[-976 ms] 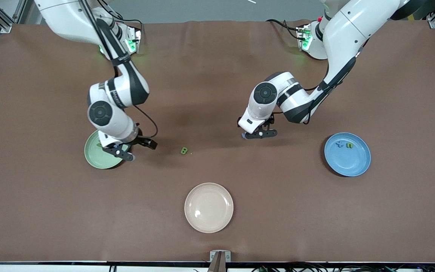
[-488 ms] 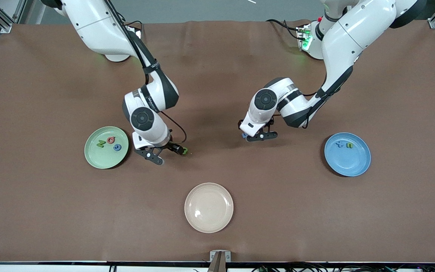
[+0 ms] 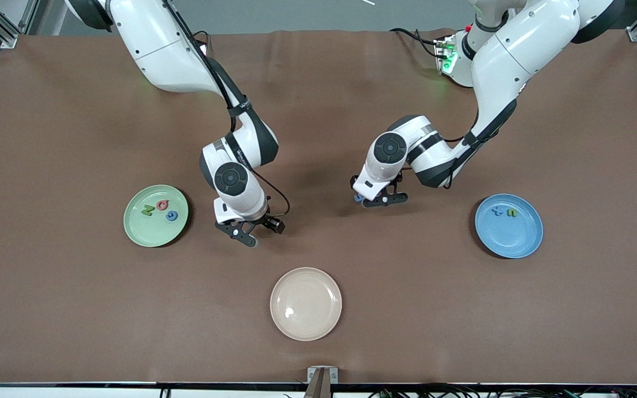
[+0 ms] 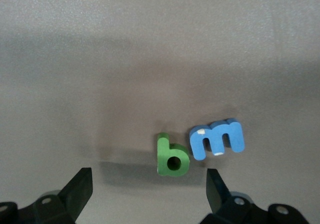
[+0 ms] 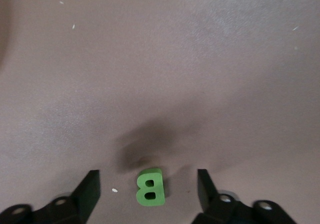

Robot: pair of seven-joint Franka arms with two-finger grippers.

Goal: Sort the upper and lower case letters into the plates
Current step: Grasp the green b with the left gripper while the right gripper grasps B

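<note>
Right wrist view: a green capital B [image 5: 150,187] was seen flat on the brown table [image 3: 75,309], between the parted fingers of the right gripper [image 5: 148,191], untouched.
Left wrist view: a green lowercase b [image 4: 172,155] and a blue lowercase m [image 4: 217,139] were seen touching side by side on the table, ahead of the left gripper [image 4: 149,188], whose jaws were spread wide with nothing in them.
Pale green plate [image 3: 137,228]: three letters were counted, a green one [image 3: 147,209], a red-pink one [image 3: 163,205] and a blue one [image 3: 171,215]; it lay toward the right arm's end.
Blue plate [image 3: 512,243]: two letters were counted, a blue one [image 3: 497,210] and a green one [image 3: 511,212]; their shapes could not be read.
Cream plate [image 3: 306,303]: one was seen, nearest the front camera.
Hidden: in the front view the B was covered by the right gripper [image 3: 257,231], and the b and m mostly by the left gripper [image 3: 375,200].
</note>
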